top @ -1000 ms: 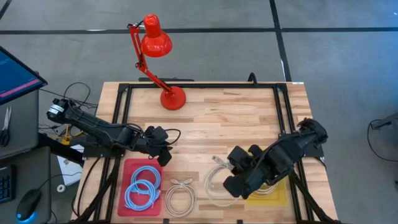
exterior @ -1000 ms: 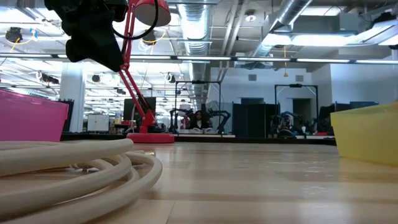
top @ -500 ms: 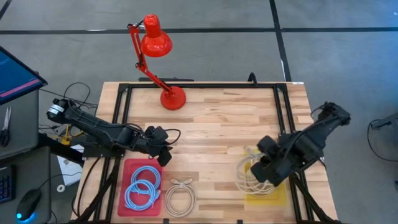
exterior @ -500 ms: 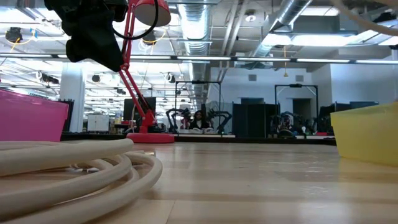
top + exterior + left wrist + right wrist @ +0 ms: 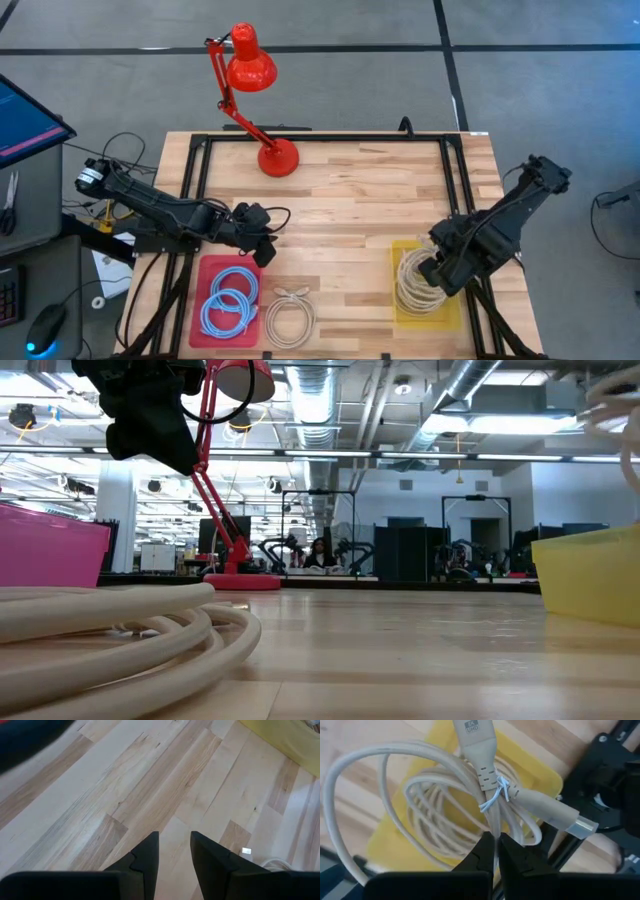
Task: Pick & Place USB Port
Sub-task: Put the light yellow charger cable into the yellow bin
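The right end effector [image 5: 437,272] sits at the lower right of the high view, over the shallow yellow plastic tray [image 5: 405,310] on the light wooden desk [image 5: 360,200]. Its fingers [image 5: 485,851] are pressed nearly together, pinching the coiled beige USB cable [image 5: 445,815] at the bundle. In the right wrist view the coil hangs over the yellow tray [image 5: 395,840], with a thin wire tie [image 5: 495,795] binding the loops and a beige plug with a metal tip [image 5: 580,826] angled toward the right of the frame. In the high view the beige coil [image 5: 412,280] lies within the outline of the tray; whether it touches the tray floor cannot be told.

The left end effector [image 5: 262,243] waits at the centre left of the high view, just above the upper right corner of the shallow pink plastic tray [image 5: 198,300]. Its fingers [image 5: 145,857] stand slightly spread over bare wood, holding nothing.

The pink tray holds a coiled light blue cable [image 5: 228,303]. A second coiled beige cable [image 5: 289,318] lies on the desk just right of that tray. A red articulated desk lamp [image 5: 250,70] stands at the upper centre of the desk, its round base [image 5: 277,158] on the wood
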Motion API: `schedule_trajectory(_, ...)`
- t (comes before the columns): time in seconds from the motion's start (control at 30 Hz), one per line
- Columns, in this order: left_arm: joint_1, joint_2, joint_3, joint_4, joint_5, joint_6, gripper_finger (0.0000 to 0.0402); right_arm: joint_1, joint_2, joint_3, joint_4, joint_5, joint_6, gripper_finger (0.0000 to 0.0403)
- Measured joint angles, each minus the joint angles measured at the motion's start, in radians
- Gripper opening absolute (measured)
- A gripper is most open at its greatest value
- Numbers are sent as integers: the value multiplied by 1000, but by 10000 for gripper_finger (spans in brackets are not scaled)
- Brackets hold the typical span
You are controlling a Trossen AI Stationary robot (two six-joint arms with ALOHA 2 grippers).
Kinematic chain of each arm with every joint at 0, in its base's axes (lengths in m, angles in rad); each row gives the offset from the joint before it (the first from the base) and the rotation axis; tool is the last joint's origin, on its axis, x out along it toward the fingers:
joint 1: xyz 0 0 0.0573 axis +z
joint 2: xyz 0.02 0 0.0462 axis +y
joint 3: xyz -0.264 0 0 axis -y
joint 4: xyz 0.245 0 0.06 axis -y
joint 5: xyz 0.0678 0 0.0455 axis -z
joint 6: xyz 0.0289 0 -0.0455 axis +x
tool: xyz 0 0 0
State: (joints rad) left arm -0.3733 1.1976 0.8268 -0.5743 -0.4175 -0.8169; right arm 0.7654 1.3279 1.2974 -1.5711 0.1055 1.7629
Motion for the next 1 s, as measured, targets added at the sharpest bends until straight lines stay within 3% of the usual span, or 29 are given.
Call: schedule_trajectory(1.0,0,0,0,0,0,0,111,-2,1,-260,101,3,30,11)
